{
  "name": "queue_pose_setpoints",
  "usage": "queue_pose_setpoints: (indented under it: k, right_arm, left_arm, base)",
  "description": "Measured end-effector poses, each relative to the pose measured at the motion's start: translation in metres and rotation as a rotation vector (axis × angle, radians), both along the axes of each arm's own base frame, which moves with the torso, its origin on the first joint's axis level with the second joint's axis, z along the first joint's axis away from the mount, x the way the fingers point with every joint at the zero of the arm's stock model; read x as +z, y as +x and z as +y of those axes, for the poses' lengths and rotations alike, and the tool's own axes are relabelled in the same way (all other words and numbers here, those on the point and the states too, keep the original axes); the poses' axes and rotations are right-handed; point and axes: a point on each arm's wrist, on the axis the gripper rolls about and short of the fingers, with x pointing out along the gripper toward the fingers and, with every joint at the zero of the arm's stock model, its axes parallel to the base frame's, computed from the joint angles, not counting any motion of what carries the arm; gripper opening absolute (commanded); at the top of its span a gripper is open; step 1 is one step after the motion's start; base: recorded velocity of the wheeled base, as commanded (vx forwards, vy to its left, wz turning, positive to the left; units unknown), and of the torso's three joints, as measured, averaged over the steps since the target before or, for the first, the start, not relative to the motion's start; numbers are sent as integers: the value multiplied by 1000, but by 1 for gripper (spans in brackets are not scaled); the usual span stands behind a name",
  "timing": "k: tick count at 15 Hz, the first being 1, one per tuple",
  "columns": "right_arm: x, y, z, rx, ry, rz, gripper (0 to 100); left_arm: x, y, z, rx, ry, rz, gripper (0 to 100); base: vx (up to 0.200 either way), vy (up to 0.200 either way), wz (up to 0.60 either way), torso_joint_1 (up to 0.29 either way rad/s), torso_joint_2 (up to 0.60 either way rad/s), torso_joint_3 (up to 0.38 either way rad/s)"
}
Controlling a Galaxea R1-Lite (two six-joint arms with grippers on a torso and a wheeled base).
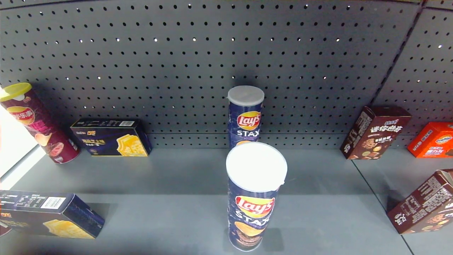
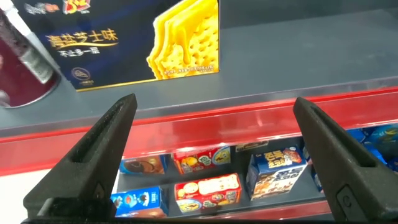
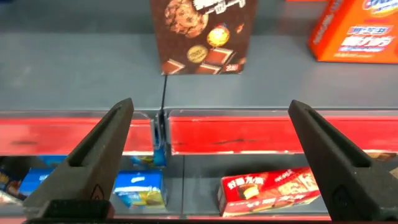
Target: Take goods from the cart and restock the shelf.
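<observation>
Head view: a grey metal shelf [image 1: 170,177] with a perforated grey back panel [image 1: 177,53] carries the goods. A tall dark blue chip can with a white lid [image 1: 253,212] stands upright in the middle, near the shelf's front edge. A second dark blue chip can with a white lid [image 1: 245,120] stands upright straight behind it, by the back panel.

At the back left are a maroon chip can with a yellow lid [image 1: 39,124] and, just beside it, a dark blue cardboard cracker box [image 1: 111,138] lying on its long side against the panel. Another dark blue cracker box [image 1: 49,214] lies at the front left. At the back right stands a brown cardboard cookie box [image 1: 375,132], with an orange cardboard box [image 1: 430,140] farther right. A second brown cookie box [image 1: 423,203] sits at the front right.

In the left wrist view, the left gripper [image 2: 214,99] has its black fingers spread wide with nothing between them. It faces the red strip [image 2: 236,127] along the shelf's front edge, with a cracker box beyond. Small snack boxes [image 2: 208,190] sit on a lower shelf beneath.

In the right wrist view, the right gripper [image 3: 211,104] is likewise wide open and empty. It faces the same red strip below a brown cookie box.
</observation>
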Motion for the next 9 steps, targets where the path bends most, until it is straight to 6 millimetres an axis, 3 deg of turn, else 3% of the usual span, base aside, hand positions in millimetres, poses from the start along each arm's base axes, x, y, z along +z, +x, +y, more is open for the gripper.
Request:
queue_pose_setpoints:
  k: [9]
  right_arm:
    - [0, 0, 0, -1, 0, 0, 100]
  left_arm:
    - [0, 0, 0, 3, -2, 1, 100]
  base:
    - [0, 0, 0, 0, 0, 0]
